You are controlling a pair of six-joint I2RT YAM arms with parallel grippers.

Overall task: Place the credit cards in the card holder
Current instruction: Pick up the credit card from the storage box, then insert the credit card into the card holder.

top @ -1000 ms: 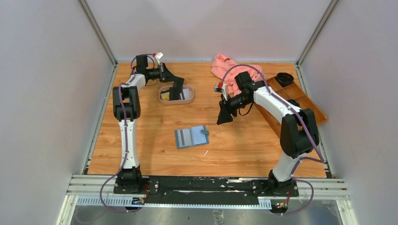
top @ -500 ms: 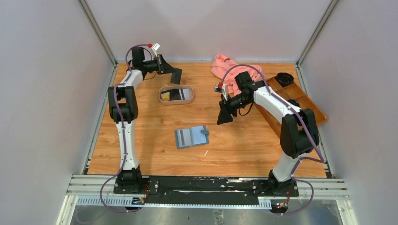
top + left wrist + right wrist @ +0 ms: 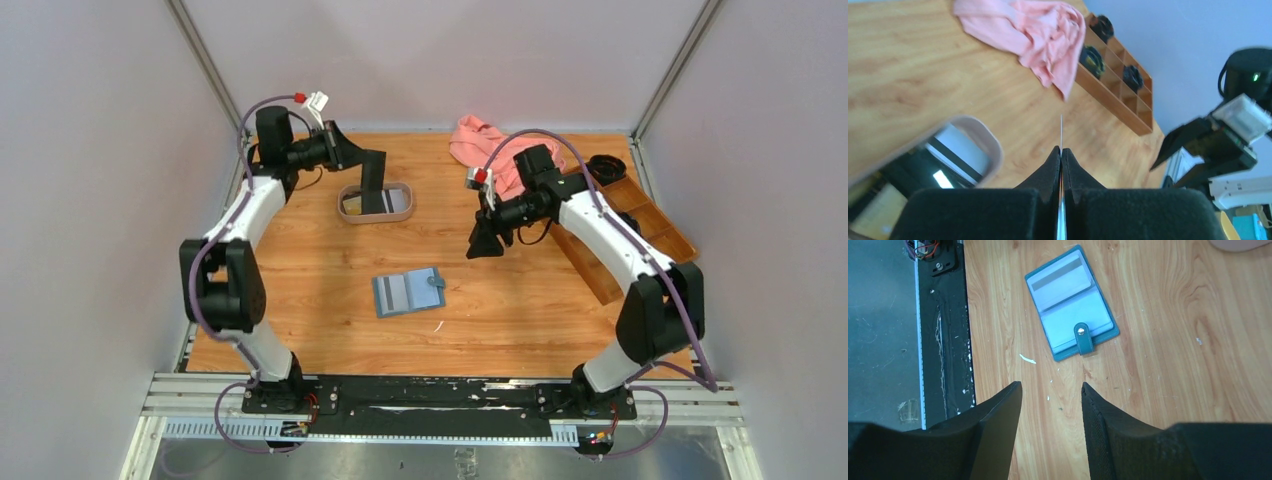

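Teal card holder (image 3: 1071, 302) lies open mid-desk, pockets up for loading. Left end effector (image 3: 1061, 154) pinches a thin card (image 3: 1061, 131) edge-on near the tray (image 3: 991, 150), probably for slotting in. Right end effector (image 3: 1050, 390) is half-spread and empty, just short of the holder.

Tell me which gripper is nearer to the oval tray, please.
Left. The left gripper, shut on a credit card, hangs high above the oval tray. The right gripper, open, is well off to its right, over bare table.
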